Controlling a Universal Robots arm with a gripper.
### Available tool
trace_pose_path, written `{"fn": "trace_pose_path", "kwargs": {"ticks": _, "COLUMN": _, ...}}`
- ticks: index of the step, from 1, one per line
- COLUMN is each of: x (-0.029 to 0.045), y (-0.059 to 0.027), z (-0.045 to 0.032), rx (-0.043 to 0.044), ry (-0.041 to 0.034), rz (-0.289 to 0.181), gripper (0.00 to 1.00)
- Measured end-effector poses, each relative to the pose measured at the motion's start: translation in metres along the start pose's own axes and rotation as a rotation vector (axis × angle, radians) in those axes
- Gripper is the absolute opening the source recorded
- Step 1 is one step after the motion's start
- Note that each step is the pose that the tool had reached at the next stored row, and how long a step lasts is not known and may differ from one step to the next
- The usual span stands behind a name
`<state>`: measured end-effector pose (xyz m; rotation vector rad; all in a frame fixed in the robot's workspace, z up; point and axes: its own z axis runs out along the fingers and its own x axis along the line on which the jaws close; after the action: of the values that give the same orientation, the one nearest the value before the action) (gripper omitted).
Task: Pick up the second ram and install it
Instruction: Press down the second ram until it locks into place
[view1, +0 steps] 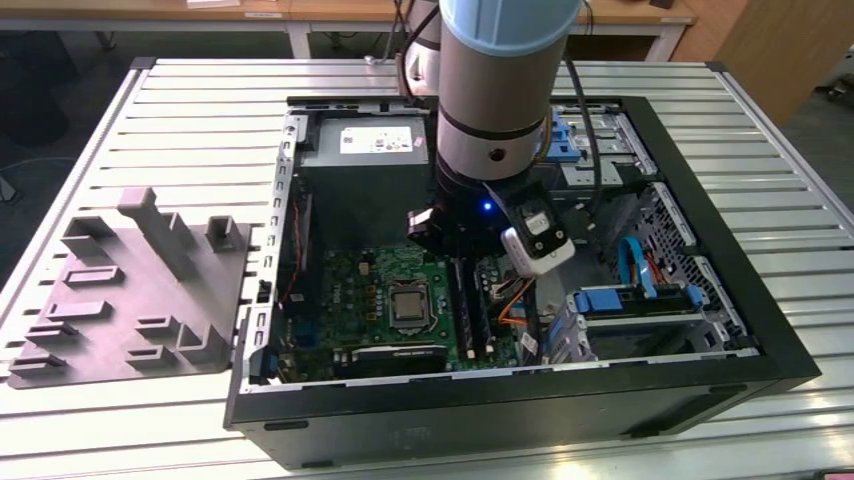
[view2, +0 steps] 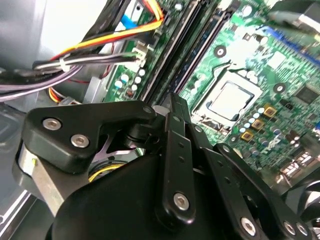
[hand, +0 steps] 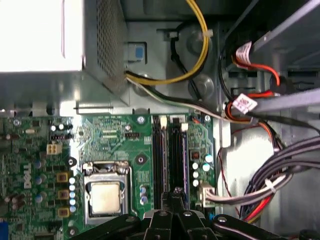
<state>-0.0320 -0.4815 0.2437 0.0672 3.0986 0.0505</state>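
Observation:
My gripper (view1: 454, 245) hangs inside the open computer case, low over the two black memory slots of the green motherboard (view1: 360, 290). In both wrist views its fingertips (hand: 175, 191) (view2: 172, 100) stand pressed together at one end of the slots. A long dark stick, the second ram (hand: 176, 155) (view1: 478, 300), lies along the slot directly under them. I cannot tell whether the fingertips pinch its edge or only rest on it. A similar dark stick (hand: 160, 155) fills the neighbouring slot.
The silver processor socket (hand: 105, 195) sits beside the slots. Bundled cables (hand: 270, 185) and drive bays (view1: 634, 300) crowd the other side. The power supply (view1: 360, 150) stands at the case's far end. A grey holding fixture (view1: 134, 290) lies on the slatted table at the exterior view's left.

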Motion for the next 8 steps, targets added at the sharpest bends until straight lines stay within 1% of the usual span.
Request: {"fn": "trace_pose_path", "kwargs": {"ticks": 8, "x": 0.0010, "y": 0.0127, "z": 0.0009, "rx": -0.0001, "ry": 0.0000, "rz": 0.000, "gripper": 0.10}}
